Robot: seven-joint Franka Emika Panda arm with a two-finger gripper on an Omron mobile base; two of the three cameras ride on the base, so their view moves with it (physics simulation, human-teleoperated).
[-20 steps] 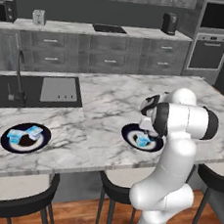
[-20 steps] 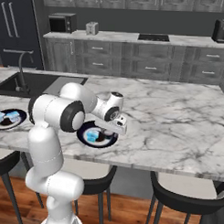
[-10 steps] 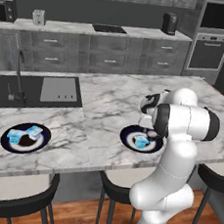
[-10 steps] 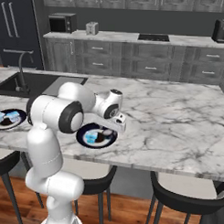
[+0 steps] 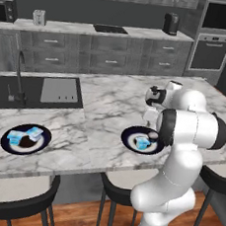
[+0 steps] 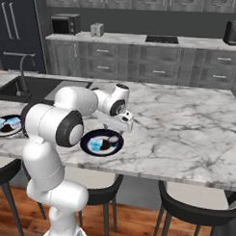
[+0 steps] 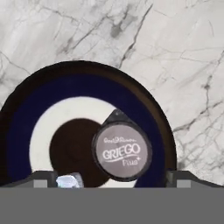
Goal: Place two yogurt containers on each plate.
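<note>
Gripper (image 7: 111, 177) is hanging wide open and empty over the near plate (image 7: 26, 109), with a cup (image 7: 122, 151) standing upright on the white ring below it. Left to right in the left base view, the far plate (image 5: 5, 140) is carrying two cups, and the near plate is holding a blue cup plus this one. Retract straight up, clearing the lid before swinging.

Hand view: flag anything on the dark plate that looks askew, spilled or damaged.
Nothing stands out. The small yogurt cup with the grey "Griego" foil lid stands upright on the round navy plate with a white ring, lid sealed, no spill. The open gripper is clear of it. A second light-blue cup peeks in beside it.
</note>
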